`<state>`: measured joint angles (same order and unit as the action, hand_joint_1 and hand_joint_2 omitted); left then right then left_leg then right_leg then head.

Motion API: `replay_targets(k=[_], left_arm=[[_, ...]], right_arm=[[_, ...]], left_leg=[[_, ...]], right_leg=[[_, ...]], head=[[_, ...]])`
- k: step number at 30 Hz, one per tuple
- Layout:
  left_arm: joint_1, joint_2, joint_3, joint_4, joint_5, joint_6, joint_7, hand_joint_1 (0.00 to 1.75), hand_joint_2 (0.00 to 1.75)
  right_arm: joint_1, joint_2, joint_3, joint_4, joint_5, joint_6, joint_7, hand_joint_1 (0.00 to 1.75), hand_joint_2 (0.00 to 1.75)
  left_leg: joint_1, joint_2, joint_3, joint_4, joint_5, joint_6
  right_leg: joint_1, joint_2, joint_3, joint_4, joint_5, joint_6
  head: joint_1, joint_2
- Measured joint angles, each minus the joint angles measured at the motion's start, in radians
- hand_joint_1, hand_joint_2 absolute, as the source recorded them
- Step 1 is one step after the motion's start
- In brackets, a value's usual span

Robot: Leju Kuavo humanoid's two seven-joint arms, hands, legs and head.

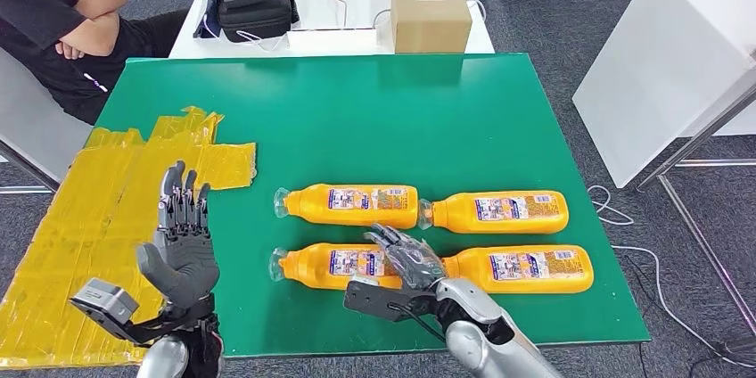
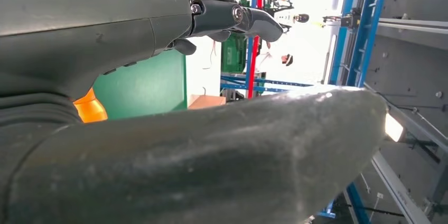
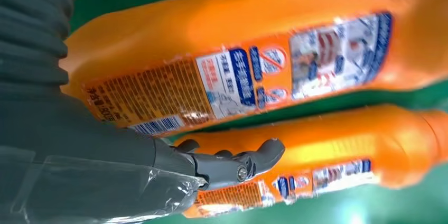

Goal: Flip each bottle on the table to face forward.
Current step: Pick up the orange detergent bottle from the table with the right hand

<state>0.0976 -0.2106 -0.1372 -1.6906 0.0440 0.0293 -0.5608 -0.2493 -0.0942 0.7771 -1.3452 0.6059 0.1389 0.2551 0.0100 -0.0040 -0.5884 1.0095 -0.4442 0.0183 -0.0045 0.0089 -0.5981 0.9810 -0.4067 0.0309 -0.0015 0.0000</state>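
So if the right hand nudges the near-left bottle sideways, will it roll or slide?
The near-left bottle lies on its side on the flat green table, so it would probably slide more than roll. Its glossy orange plastic looks slick, so the right hand may slip. A neighbour lies just past its end, likely bumped if it slews.

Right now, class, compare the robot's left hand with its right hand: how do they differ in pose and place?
The left hand is raised upright beside the yellow tape, fingers straight and apart, touching nothing; the right hand reaches flat over the near left bottle. The left hand stands clear of the bottles, while the right hand lies on one, its grip unclear. Both are grey and come in from the table's near edge.
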Motion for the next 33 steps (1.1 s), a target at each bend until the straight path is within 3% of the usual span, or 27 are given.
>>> replay_targets(k=[2,6,16,20,29,33], left_arm=[[-0.009,0.0,0.0,0.0,0.007,0.004,0.011,0.0,0.0],[-0.027,0.0,0.0,0.002,0.02,0.013,0.032,0.0,0.0],[-0.045,0.002,0.0,0.029,0.036,0.013,0.037,0.0,0.0],[-0.046,0.004,0.0,0.034,0.036,0.013,0.036,0.0,0.0],[-0.09,0.005,-0.011,0.041,0.052,0.026,0.065,0.0,0.0],[-0.108,0.009,-0.023,0.049,0.064,0.035,0.07,0.0,0.0]], right_arm=[[-0.018,-0.007,0.014,0.003,-0.003,0.026,0.023,0.0,1.75],[-0.052,-0.016,0.044,0.016,0.007,0.068,0.064,1.41,1.75],[-0.101,-0.046,0.077,0.062,-0.008,0.106,0.059,1.4,1.75],[-0.107,-0.05,0.08,0.068,-0.01,0.106,0.059,1.71,1.75],[-0.153,-0.042,0.099,0.1,-0.043,0.162,0.074,1.66,1.75],[-0.173,-0.039,0.107,0.131,-0.058,0.17,0.066,1.74,1.75]], left_leg=[[0.0,0.0,0.0,0.0,0.0,0.0],[0.0,0.0,0.0,0.0,0.0,0.0],[0.0,0.0,0.002,0.0,0.0,0.0],[0.0,0.0,0.002,0.0,0.0,0.0],[0.0,0.0,0.003,0.0,0.0,0.0],[0.0,0.001,0.005,0.0,0.0,0.0]], right_leg=[[0.0,0.0,0.0,0.0,0.0,0.0],[0.0,0.0,0.0,0.0,0.0,0.0],[0.0,0.0,0.001,0.0,0.0,0.0],[0.0,0.0,0.002,0.0,0.0,0.0],[0.0,0.0,0.003,0.0,0.0,0.0],[0.0,0.001,0.004,0.0,0.0,0.0]], head=[[0.0,0.0],[0.0,0.0],[0.0,0.0],[0.0,0.0],[0.0,0.0],[0.0,0.0]])
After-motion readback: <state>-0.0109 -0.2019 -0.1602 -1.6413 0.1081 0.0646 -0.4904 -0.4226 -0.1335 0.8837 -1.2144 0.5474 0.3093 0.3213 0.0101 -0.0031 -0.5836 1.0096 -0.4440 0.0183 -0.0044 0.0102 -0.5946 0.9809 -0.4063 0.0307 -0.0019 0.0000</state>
